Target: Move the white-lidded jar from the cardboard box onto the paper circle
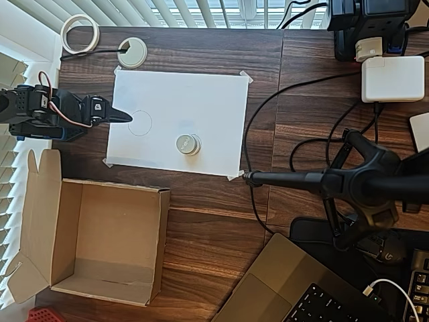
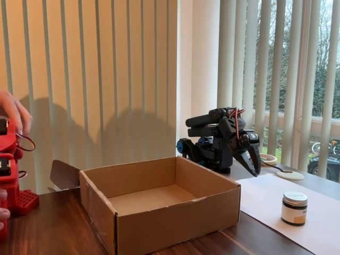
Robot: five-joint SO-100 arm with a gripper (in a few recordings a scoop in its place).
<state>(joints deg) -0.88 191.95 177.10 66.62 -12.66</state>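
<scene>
The white-lidded jar point(image 1: 188, 144) point(image 2: 294, 207) stands upright on the white paper sheet point(image 1: 201, 100), well clear of the cardboard box point(image 1: 164, 235) point(image 2: 175, 223), whose inside is bare. A thin pencil-drawn circle outline point(image 1: 139, 123) lies to the jar's left with nothing in it. The jar covers the paper under it, but not the paper circle. My gripper point(image 1: 127, 117) point(image 2: 256, 171) is shut and holds nothing. It is folded back at the sheet's left edge in the overhead view, its tip beside the drawn outline and away from the jar.
A cream tape ring point(image 1: 80, 33) and a flat white disc point(image 1: 132, 52) lie behind the sheet. A black tripod arm point(image 1: 348, 181), cables, a white charger point(image 1: 392, 79) and a laptop point(image 1: 301, 288) fill the right side. Blinds run behind the table.
</scene>
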